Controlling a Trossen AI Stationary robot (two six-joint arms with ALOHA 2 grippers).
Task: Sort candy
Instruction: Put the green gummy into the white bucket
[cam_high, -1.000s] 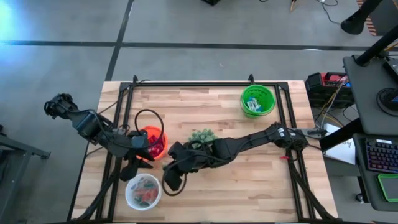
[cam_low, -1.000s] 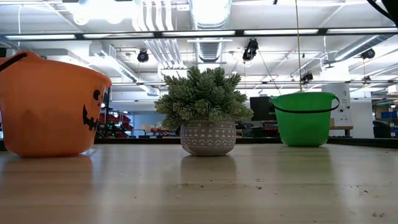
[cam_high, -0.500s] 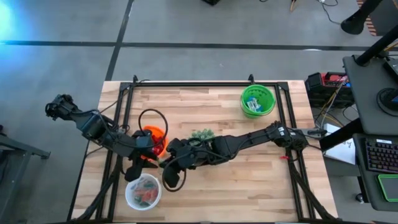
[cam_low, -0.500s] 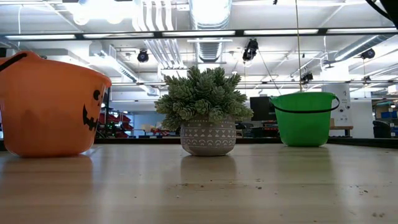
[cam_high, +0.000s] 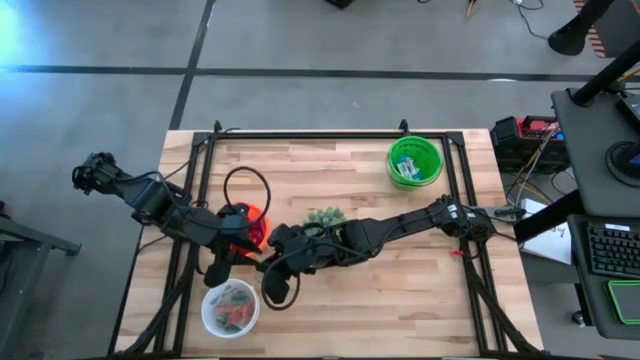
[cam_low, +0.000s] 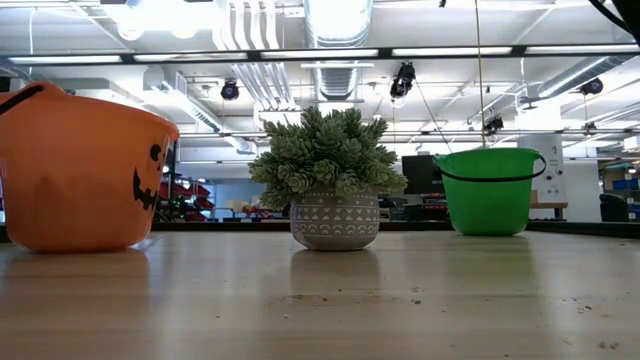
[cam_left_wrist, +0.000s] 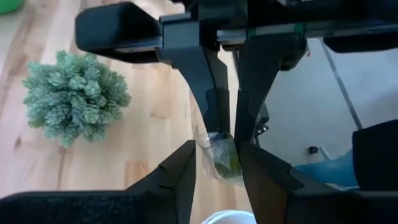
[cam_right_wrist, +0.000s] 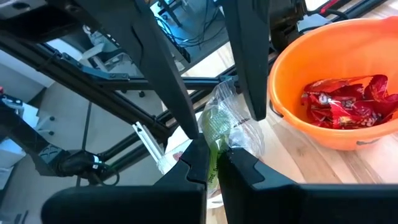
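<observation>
**A:** Between the right gripper's fingertips sits a green candy in clear wrap, pinched tight. Left gripper?

**B:** Its fingers are parted, straddling that same candy from the opposite side, not clamped. The orange bowl of red packets is just beside the right gripper, and the white bowl is near both.

Both arms are dark, nearly black, built of slim jointed links with rounded housings at each joint. A thin black cable loops free beside the left arm, and another loop hangs under the right arm. The left hand has two flat, matt black fingers that taper from broad blocks to narrow tips. The right hand has the same angular black fingers.
</observation>
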